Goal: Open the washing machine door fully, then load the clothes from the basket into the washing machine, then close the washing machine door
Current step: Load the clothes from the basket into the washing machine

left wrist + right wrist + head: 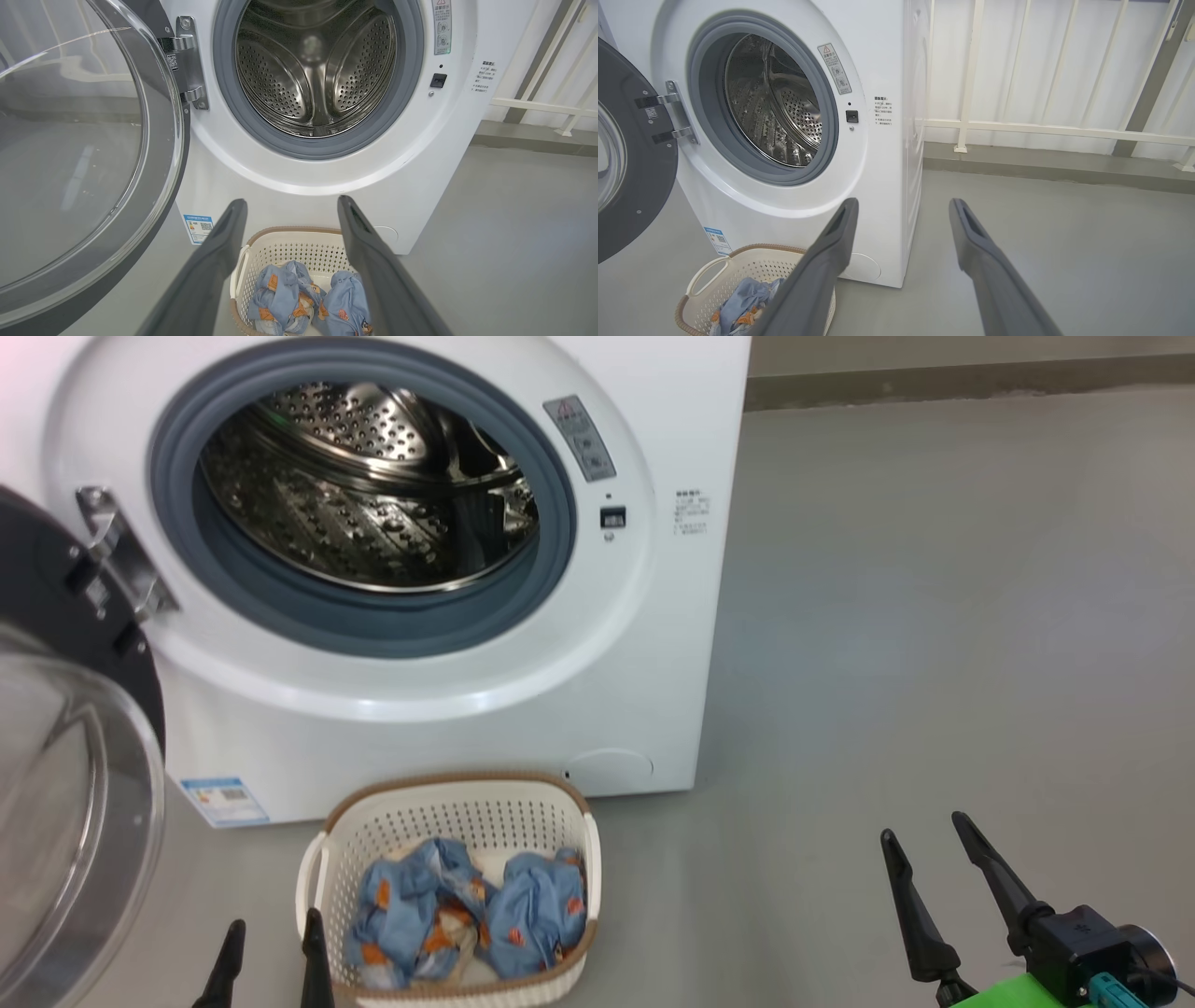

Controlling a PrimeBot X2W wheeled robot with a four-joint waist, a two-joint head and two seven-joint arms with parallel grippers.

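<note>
My left end effector [274, 919] and right end effector [922, 825] hang with fingers spread, empty. The washing machine door [56, 803] stands open; the clothes [467, 915] lie in the basket [457, 779] in front of the washing machine [448, 709].

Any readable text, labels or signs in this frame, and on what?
Warning sticker on the washing machine front: red triangle sign; characters too small to read.
Printed notice right of it: blurred.
Blue label sticker, lower corner: unreadable.
Small code tag on the washing machine door: unreadable.
</note>
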